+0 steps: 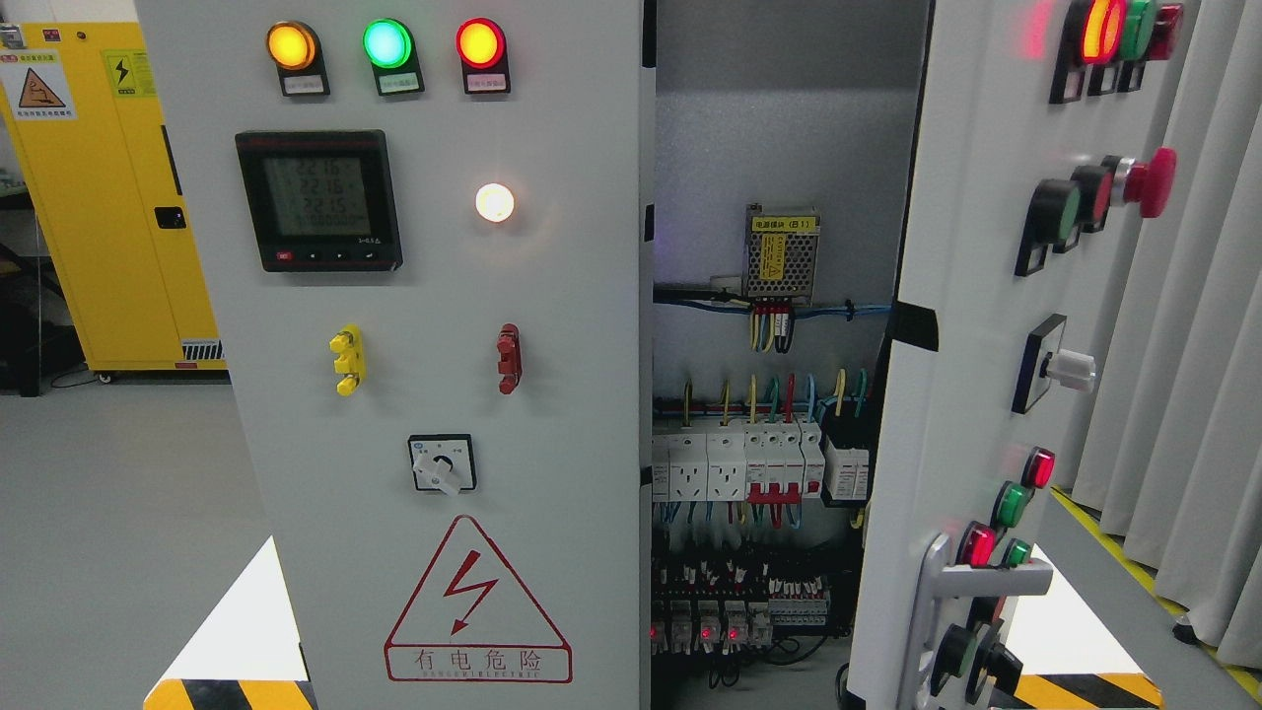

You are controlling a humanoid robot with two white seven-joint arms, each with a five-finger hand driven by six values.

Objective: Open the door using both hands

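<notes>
Right door [966, 394] swung open at picture right, left door [434, 394] closed. No robot hand or fingers in view; state cannot be told. Four lamps on left door.

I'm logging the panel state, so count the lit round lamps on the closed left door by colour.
Amber lamp: 1
Green lamp: 1
Red lamp: 1
White lamp: 1
Total: 4
</notes>
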